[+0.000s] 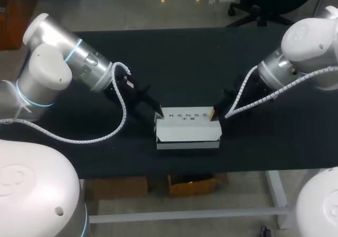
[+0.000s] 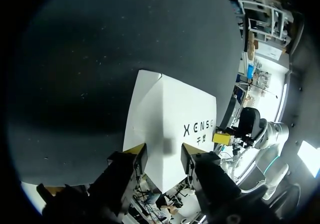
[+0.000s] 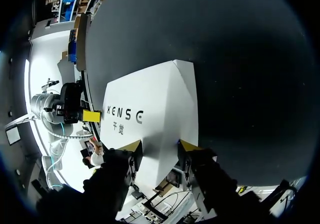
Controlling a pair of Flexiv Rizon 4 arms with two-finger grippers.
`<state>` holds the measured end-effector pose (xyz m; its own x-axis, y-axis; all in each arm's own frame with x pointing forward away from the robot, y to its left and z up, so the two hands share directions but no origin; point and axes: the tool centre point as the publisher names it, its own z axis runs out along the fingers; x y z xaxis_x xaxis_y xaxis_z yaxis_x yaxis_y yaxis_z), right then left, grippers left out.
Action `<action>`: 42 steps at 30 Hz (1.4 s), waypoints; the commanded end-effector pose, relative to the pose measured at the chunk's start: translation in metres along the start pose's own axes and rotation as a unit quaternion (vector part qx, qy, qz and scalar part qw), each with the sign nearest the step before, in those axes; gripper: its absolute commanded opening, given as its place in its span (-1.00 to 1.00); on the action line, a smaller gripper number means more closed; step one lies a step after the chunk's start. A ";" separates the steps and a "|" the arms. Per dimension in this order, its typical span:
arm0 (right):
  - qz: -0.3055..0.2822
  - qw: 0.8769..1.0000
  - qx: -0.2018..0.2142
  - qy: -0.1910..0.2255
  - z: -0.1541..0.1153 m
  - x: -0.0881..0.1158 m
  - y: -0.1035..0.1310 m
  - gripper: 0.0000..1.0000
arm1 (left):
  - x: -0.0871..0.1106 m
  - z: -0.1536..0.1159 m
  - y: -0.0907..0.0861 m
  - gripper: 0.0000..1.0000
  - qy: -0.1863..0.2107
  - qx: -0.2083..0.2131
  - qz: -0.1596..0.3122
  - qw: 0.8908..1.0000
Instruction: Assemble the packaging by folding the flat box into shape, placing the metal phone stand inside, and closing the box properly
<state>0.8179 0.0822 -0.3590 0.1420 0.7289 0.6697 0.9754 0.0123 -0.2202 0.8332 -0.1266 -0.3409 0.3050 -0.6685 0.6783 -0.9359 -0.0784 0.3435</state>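
White box (image 1: 188, 127) lies closed-looking and flat-topped on the black worktop (image 1: 174, 63), mid-length near its front edge. Left gripper (image 1: 158, 115) is at one back corner and right gripper (image 1: 213, 114) at the other. Both sets of fingers are spread, with a box end (image 2: 170, 114) (image 3: 155, 104) just ahead of and between the tips (image 2: 160, 156) (image 3: 157, 146). Contact is unclear.

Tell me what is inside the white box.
Nothing inside shows: the printed top panel covers the white box in all three views. Whether the phone stand is in it cannot be told.
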 end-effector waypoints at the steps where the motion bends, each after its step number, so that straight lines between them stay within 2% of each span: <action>1: 0.000 1.000 0.002 0.001 0.001 0.002 0.001 -0.18 | 0.002 0.002 0.000 -0.12 0.000 0.000 0.000 1.000; 13: -0.002 1.000 0.002 0.003 0.000 0.005 0.005 -0.07 | 0.000 0.001 0.001 0.10 0.003 -0.005 0.005 1.000; 27: 0.010 1.000 -0.001 0.007 0.000 -0.002 0.004 -0.08 | -0.008 -0.001 0.001 0.00 -0.008 -0.007 0.004 1.000; 42: 0.017 1.000 -0.001 0.006 0.003 -0.006 0.001 -0.07 | -0.015 0.000 0.001 0.10 -0.023 0.009 0.037 0.999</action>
<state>0.8190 0.0793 -0.3650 0.1775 0.7193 0.6717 0.9701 -0.0128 -0.2425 0.8300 -0.1172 -0.3517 0.2275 -0.7058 0.6709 -0.9576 -0.0371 0.2856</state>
